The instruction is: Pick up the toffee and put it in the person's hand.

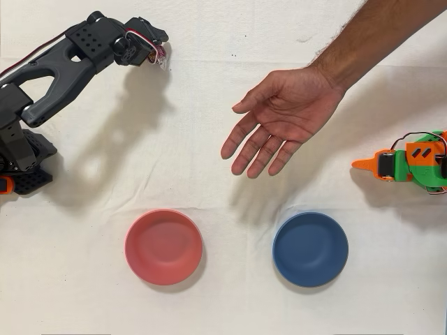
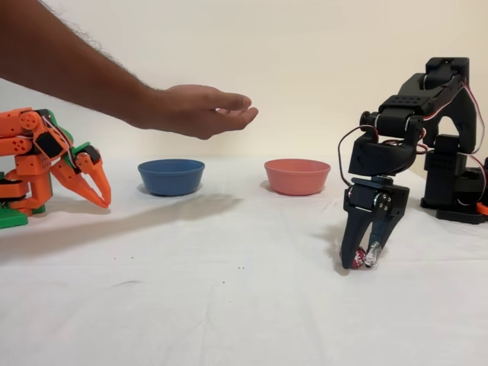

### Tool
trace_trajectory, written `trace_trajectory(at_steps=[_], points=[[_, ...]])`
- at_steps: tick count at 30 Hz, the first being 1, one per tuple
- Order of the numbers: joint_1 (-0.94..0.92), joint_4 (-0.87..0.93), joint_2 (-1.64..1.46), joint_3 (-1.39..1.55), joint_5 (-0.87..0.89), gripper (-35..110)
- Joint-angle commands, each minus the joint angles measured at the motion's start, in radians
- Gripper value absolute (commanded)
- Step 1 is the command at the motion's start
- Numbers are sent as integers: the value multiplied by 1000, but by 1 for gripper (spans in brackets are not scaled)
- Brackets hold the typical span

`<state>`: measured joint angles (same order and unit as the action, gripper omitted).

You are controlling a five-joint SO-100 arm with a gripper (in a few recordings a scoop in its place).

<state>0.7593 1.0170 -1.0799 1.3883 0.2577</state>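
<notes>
At the upper left of the overhead view the black arm [image 1: 63,63] is seen stretched across the white cloth [image 1: 209,174], its gripper [image 1: 162,57] pointed down, with a glimpse of the toffee [image 1: 165,60] at its tip. The person's hand [image 1: 283,115] is held palm up near the middle, fingers spread, the forearm entering from the upper right corner. Well apart from the gripper, two bowls are set along the lower part: a pink bowl [image 1: 163,246] on the left and a blue bowl [image 1: 310,249] on the right. The idle orange arm [image 1: 412,164] is placed at the right edge. Nothing is seen lying between gripper and hand.

In the fixed view (sides are reversed here) the gripper [image 2: 364,258] is seen at the right, lowered to the cloth [image 2: 229,305], its fingers narrowed around the toffee [image 2: 360,258]; the red wrapper and a whitish twisted end are visible between the tips, at or just above the cloth. The hand [image 2: 202,110] is held in the air at upper left, above the level of the bowls. The blue bowl [image 2: 171,176] and pink bowl [image 2: 296,176] are placed behind, and the orange arm [image 2: 46,164] at the far left.
</notes>
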Motion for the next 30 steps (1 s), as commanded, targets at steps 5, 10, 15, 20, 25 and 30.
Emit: trace_trajectory(at_steps=[5,10,15,20,25,30], points=[[-12,-9,-78,46,44,21],[-23,0,-83,49,54,21],[-40,3,-84,57,104,19],[-58,12,-91,69,133,18],[-66,17,-95,63,110,18],[-64,6,-95,52,100,17]])
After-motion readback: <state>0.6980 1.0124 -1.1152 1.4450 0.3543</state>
